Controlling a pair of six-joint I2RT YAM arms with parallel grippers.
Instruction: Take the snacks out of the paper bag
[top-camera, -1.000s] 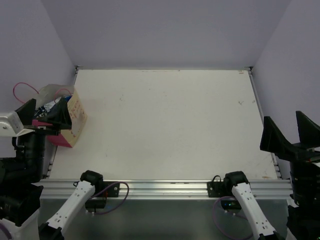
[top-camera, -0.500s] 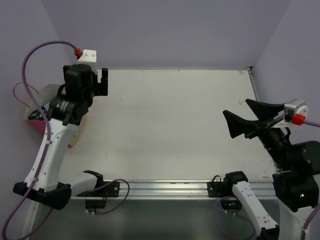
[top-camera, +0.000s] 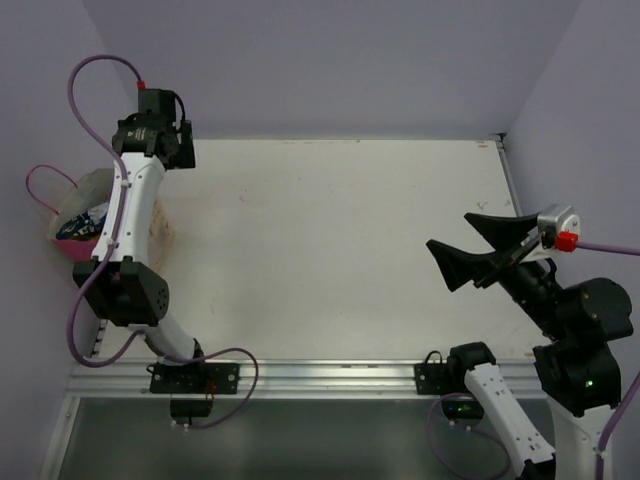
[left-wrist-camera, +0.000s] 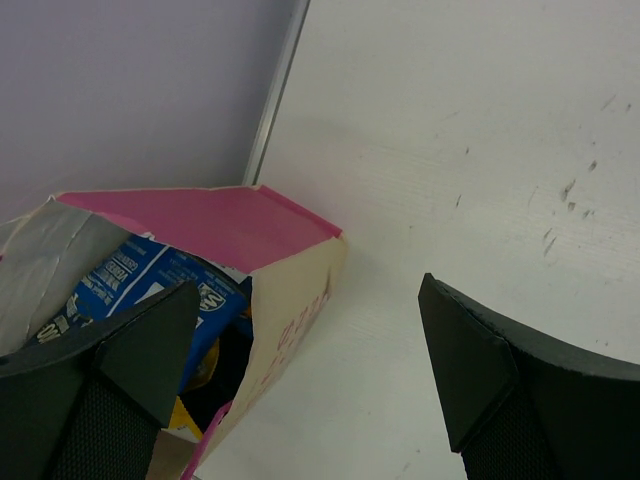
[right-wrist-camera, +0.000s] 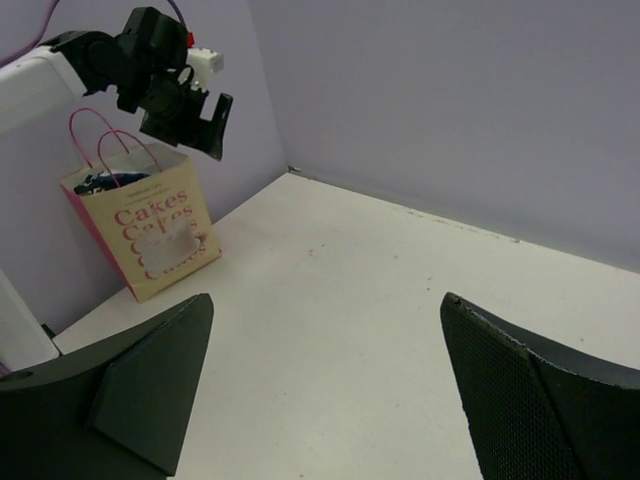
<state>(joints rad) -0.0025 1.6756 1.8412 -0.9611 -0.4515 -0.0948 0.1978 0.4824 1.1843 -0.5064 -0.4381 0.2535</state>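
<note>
The left gripper hangs spread wide and empty above the open paper bag. The bag stands upright at the left edge of the table, against the wall, with blue-and-white snack packets inside. At frame right the right gripper is likewise spread and empty, with white tabletop stretching between them.

The small pink-sided paper bag with a cream lettered front stands open on the white table. A glossy blue-and-white packet shows inside, framed by the left gripper and its wide-spread black fingers.

Robot lab booth: lilac walls, white table.
</note>
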